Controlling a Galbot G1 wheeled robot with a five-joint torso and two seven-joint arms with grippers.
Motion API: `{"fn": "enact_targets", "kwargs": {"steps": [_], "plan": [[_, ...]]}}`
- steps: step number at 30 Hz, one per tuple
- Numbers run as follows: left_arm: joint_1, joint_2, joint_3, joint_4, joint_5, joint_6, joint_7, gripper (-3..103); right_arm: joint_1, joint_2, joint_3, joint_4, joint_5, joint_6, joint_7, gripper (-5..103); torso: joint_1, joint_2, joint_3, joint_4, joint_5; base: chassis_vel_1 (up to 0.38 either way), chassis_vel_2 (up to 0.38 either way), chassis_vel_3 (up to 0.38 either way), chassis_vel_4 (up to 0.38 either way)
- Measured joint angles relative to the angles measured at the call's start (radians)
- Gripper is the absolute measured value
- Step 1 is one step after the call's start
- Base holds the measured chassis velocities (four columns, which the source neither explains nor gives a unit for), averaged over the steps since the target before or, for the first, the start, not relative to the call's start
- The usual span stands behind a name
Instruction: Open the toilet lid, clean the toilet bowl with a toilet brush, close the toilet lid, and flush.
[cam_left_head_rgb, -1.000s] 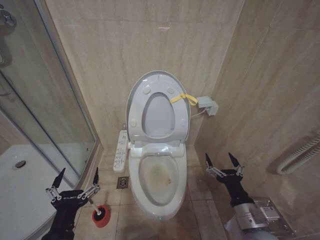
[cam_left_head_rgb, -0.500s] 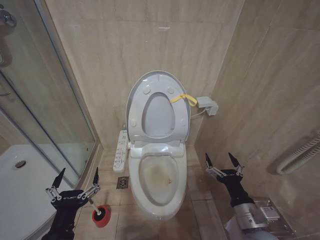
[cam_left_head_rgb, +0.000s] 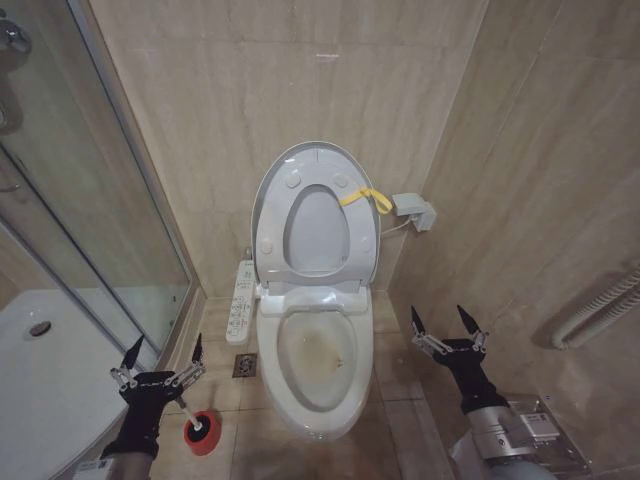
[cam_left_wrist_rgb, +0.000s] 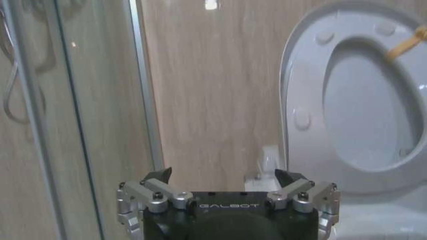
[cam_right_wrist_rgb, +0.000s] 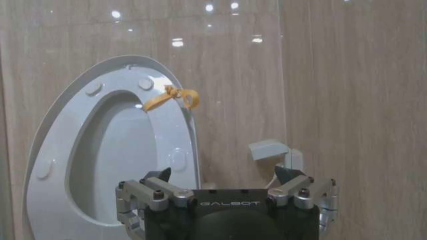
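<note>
The toilet lid (cam_left_head_rgb: 272, 203) stands raised against the back wall with the seat ring up against it, and a yellow strap (cam_left_head_rgb: 362, 196) is tied at its right edge. The same lid (cam_left_wrist_rgb: 303, 105) (cam_right_wrist_rgb: 60, 145) appears in both wrist views. Below it the toilet bowl (cam_left_head_rgb: 318, 355) lies uncovered, a yellowish-brown stain inside. The toilet brush (cam_left_head_rgb: 189, 413) stands in its red holder (cam_left_head_rgb: 203, 433) on the floor left of the bowl. My left gripper (cam_left_head_rgb: 165, 350) (cam_left_wrist_rgb: 222, 174) is open just above and left of the brush handle. My right gripper (cam_left_head_rgb: 444, 322) (cam_right_wrist_rgb: 223, 172) hangs open right of the bowl, holding nothing.
A white button panel (cam_left_head_rgb: 240, 300) hangs at the bowl's left side, with a floor drain (cam_left_head_rgb: 245, 365) below it. The glass shower wall (cam_left_head_rgb: 90, 220) and white shower tray (cam_left_head_rgb: 35, 385) close off the left. A grey box (cam_left_head_rgb: 413, 210) sits on the right wall, a corrugated hose (cam_left_head_rgb: 600, 310) farther right.
My left gripper has shifted a little to the right and farther out, closer to the brush handle. The right arm, lid and brush have not moved.
</note>
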Motion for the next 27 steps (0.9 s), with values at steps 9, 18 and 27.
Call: {"fn": "enact_targets", "kwargs": {"steps": [9,18,27], "plan": [[-0.199,0.085,-0.014,0.210,-0.151,0.139,0.048,102,0.000,0.000,0.000,0.000,0.000,0.000,0.000,100,0.000,0.000,0.000,-0.0002,0.0002,0.000,0.000,0.000,0.000],[-0.256,0.100,-0.058,0.279,-0.177,0.207,0.148,95,0.000,0.000,0.000,0.000,0.000,0.000,0.000,100,0.000,0.000,0.000,0.0001,0.0003,0.000,0.000,0.000,0.000],[-0.203,0.066,-0.064,0.288,-0.128,0.136,0.158,93,0.000,0.000,0.000,0.000,0.000,0.000,0.000,100,0.000,0.000,0.000,-0.0002,0.0003,0.000,0.000,0.000,0.000]]}}
